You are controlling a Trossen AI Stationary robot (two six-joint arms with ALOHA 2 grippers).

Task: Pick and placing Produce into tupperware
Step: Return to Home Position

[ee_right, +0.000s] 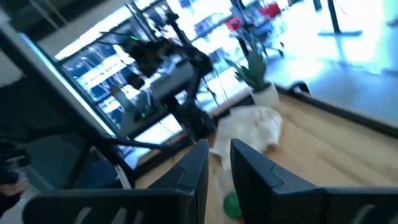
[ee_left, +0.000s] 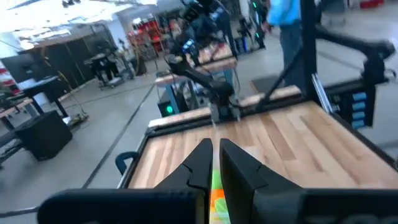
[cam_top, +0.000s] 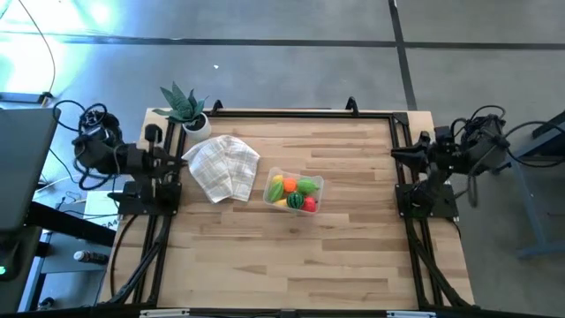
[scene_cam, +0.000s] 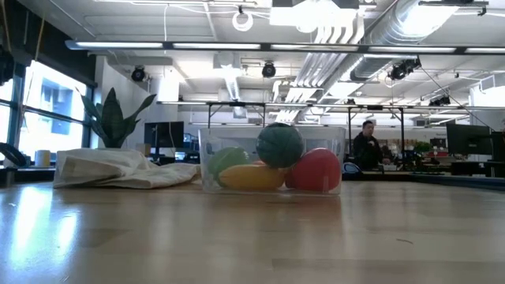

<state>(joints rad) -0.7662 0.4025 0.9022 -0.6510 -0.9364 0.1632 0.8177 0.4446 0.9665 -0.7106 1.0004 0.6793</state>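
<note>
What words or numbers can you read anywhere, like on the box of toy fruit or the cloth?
No full word can be read in any view.
The tupperware and the checked cloth show no writing.
Blue patches in the left wrist view may be labels: too blurred to read.

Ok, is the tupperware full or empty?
Loaded, not empty: in the high view the tupperware holds several toy fruits, orange, green and red; the low view shows them piled behind its clear wall.
</note>
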